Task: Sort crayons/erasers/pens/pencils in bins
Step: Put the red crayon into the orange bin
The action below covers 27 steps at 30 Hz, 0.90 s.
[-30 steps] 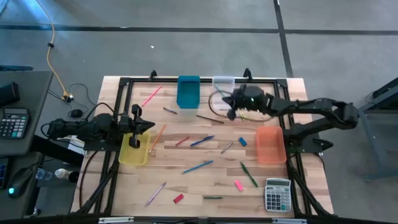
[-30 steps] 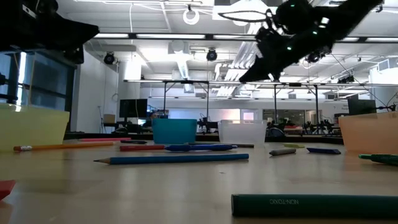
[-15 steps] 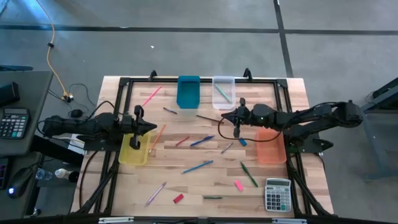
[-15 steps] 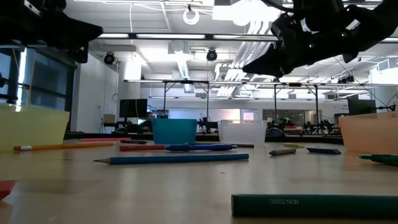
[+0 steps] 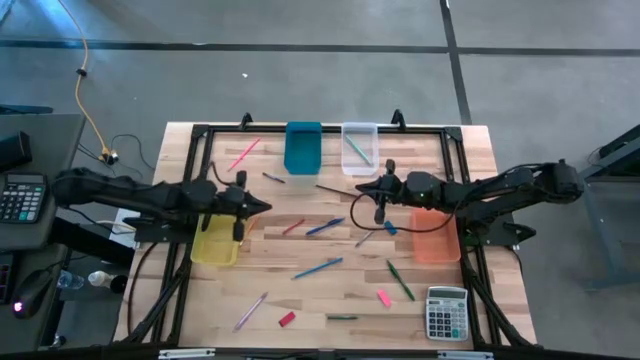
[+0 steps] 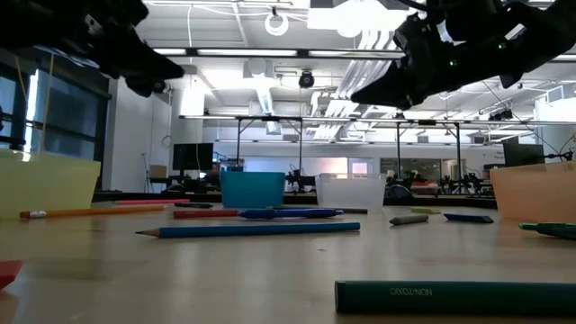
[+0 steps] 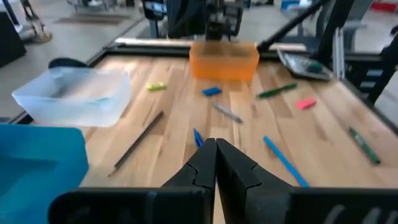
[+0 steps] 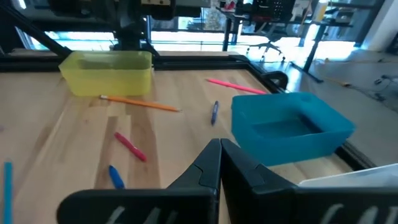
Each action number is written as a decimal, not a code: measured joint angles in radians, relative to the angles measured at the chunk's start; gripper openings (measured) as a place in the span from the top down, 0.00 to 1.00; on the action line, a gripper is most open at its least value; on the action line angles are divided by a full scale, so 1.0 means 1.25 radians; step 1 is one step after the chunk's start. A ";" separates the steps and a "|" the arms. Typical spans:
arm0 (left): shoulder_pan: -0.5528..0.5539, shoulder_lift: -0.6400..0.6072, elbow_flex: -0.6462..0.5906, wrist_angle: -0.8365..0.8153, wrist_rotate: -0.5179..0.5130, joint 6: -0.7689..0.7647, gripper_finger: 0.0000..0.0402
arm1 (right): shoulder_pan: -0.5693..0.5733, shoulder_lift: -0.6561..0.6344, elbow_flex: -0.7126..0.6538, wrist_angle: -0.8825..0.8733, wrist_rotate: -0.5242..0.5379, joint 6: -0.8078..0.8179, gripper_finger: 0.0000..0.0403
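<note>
Four bins stand on the wooden table: yellow [image 5: 215, 242], teal [image 5: 303, 148], clear [image 5: 360, 148] with a green stick in it, and orange [image 5: 434, 233]. Pink [image 5: 383, 297], red [image 5: 287, 319] and blue [image 5: 390, 228] erasers lie on the table. A yellow one shows in the left wrist view [image 7: 157, 86]. Several thin coloured sticks lie scattered mid-table. My left gripper [image 5: 262, 207] is shut and empty, in the air just right of the yellow bin. My right gripper [image 5: 355, 196] is shut and empty, in the air mid-table, left of the orange bin.
A grey calculator [image 5: 447, 313] lies at the near right corner. An orange pencil [image 5: 255, 215] lies by the yellow bin. A blue pen [image 5: 325, 227] and a blue pencil [image 5: 318, 268] lie in the middle. A black frame runs along the table's edges.
My right gripper has come away from over the clear bin toward the table's near edge and turned toward the table's left, then stopped. My left gripper has gone toward the table's right edge, past the yellow bin's far corner.
</note>
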<state>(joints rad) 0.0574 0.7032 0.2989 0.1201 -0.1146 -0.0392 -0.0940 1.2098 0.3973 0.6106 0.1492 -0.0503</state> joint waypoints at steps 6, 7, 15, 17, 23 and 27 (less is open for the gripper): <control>0.000 0.109 0.044 0.000 -0.002 -0.014 1.00 | 0.001 0.000 0.000 0.001 -0.007 0.013 1.00; -0.002 0.128 0.050 0.000 -0.002 -0.019 1.00 | 0.003 0.000 0.001 0.001 -0.007 0.015 1.00; -0.030 0.275 0.116 -0.040 -0.002 -0.038 1.00 | 0.063 -0.006 0.001 0.025 -0.007 -0.015 1.00; -0.041 0.308 0.134 -0.065 -0.002 -0.060 1.00 | 0.082 -0.006 0.001 0.026 -0.004 -0.013 1.00; -0.074 0.401 0.180 -0.098 -0.002 -0.147 0.96 | 0.130 -0.006 0.001 0.021 0.051 -0.012 1.00; -0.086 0.457 0.190 -0.100 -0.013 -0.181 0.90 | 0.148 -0.006 0.001 0.021 0.071 -0.032 1.00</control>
<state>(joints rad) -0.0505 1.2739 0.5368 -0.0048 -0.1313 -0.2657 0.0907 1.2026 0.3988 0.6371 0.2380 -0.0902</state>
